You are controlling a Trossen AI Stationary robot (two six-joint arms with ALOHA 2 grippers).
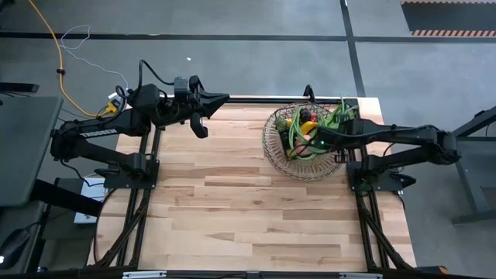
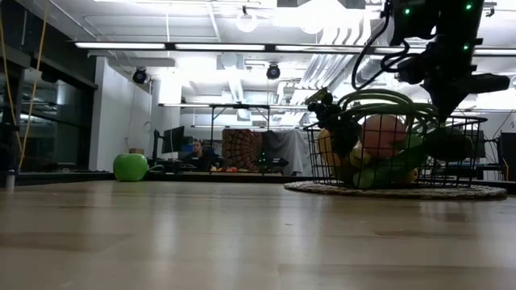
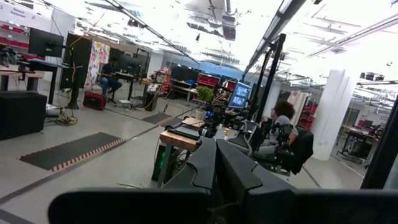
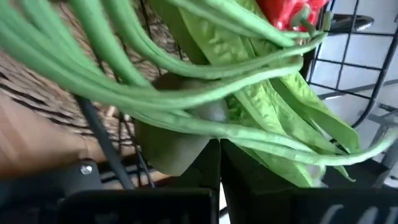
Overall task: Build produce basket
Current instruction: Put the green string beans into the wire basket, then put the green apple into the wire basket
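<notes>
The right gripper [image 1: 316,142], closed and empty, sits among the produce in the basket [image 1: 273,146]. The left gripper [image 1: 201,128] hangs closed above the surface [image 1: 232,201].

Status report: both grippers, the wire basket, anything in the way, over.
Left gripper shut, parked far left. Right gripper shut, inside the round wire basket among long green beans. Green apple outside basket.
</notes>
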